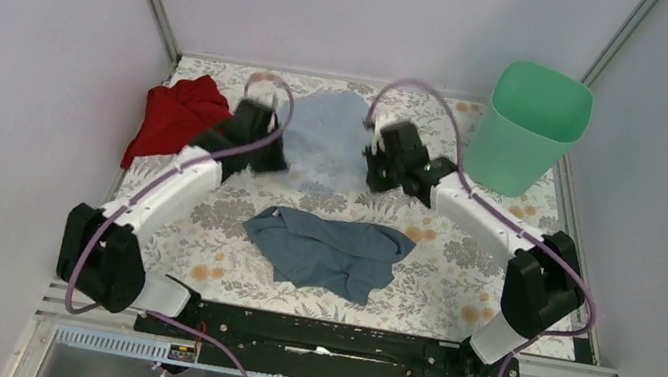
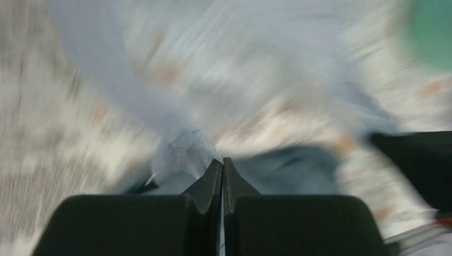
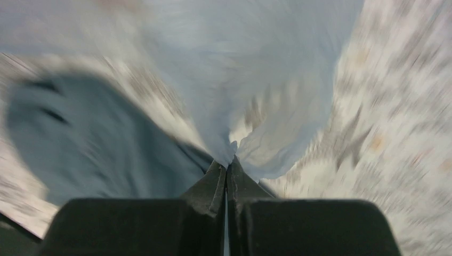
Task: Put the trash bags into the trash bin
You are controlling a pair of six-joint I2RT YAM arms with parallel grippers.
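Note:
The pale-blue translucent trash bag (image 1: 328, 137) hangs stretched between my two grippers above the floral table, near the back. My left gripper (image 1: 265, 152) is shut on the bag's left edge; its wrist view shows the film (image 2: 181, 152) bunched at the closed tips (image 2: 223, 161). My right gripper (image 1: 376, 163) is shut on the bag's right edge; its wrist view shows the film (image 3: 250, 106) pinched at the closed tips (image 3: 228, 164). The mint-green trash bin (image 1: 528, 128) stands upright at the back right, apart from the bag. Both wrist views are motion-blurred.
A red cloth (image 1: 175, 113) lies at the back left. A grey-blue cloth (image 1: 330, 251) lies crumpled in the middle of the table (image 1: 459, 269), under and in front of the bag. Grey walls enclose the table on three sides.

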